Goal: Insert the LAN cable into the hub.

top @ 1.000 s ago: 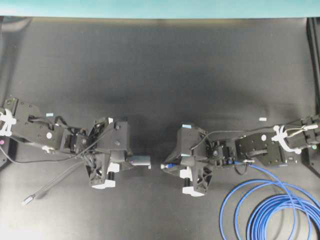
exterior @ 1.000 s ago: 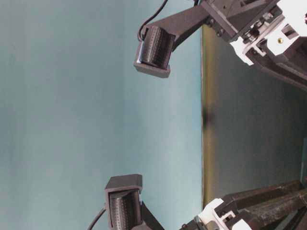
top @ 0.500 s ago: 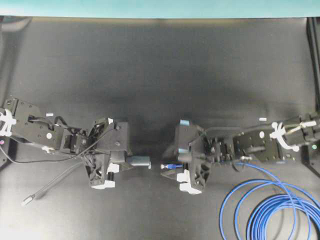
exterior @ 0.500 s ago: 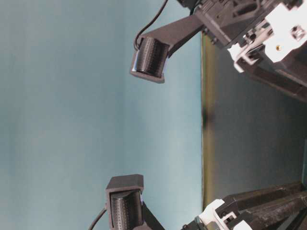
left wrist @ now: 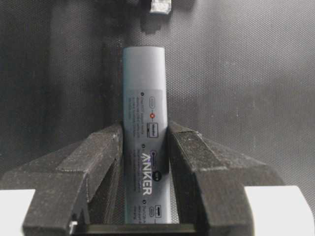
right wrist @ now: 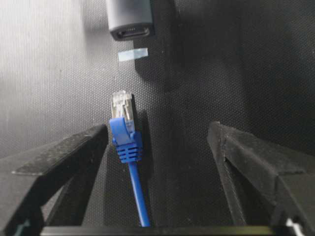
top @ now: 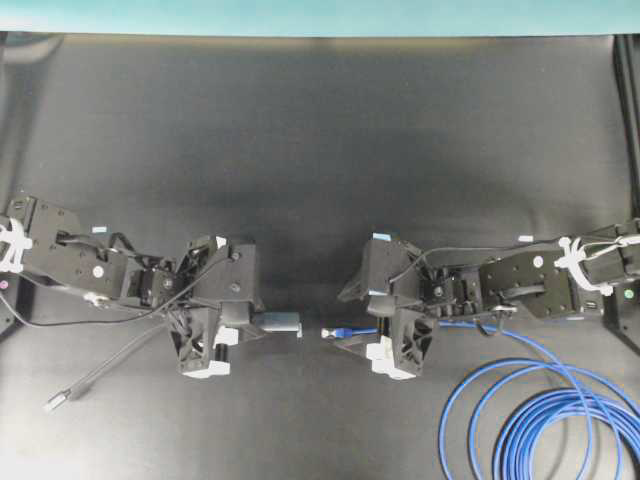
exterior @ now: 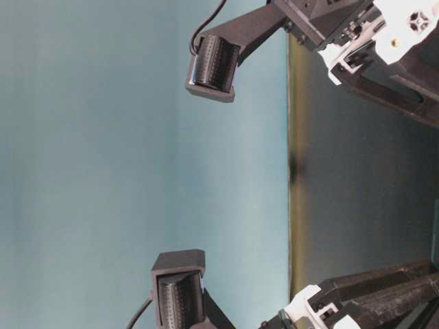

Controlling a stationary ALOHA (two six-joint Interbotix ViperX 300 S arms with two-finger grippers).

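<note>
Two grippers face each other: the left gripper (left wrist: 145,162) clamps the Anker hub (left wrist: 145,132); the right gripper (right wrist: 157,147) stands spread, touching nothing. Between its fingers the LAN cable (top: 530,420) plug (right wrist: 123,118) lies loose, just short of the port. Insertion is undone; regrasping comes next.

Robot lab: black mat (top: 320,130), teal backdrop (exterior: 137,164).

The left hand (left wrist: 145,162) clamps the hub (left wrist: 145,132) between both fingers (left wrist: 197,162), label upward. Beyond the hub's free end, the LAN cable (left wrist: 160,6) plug lies apart on the dark tabletop (left wrist: 246,73).
</note>
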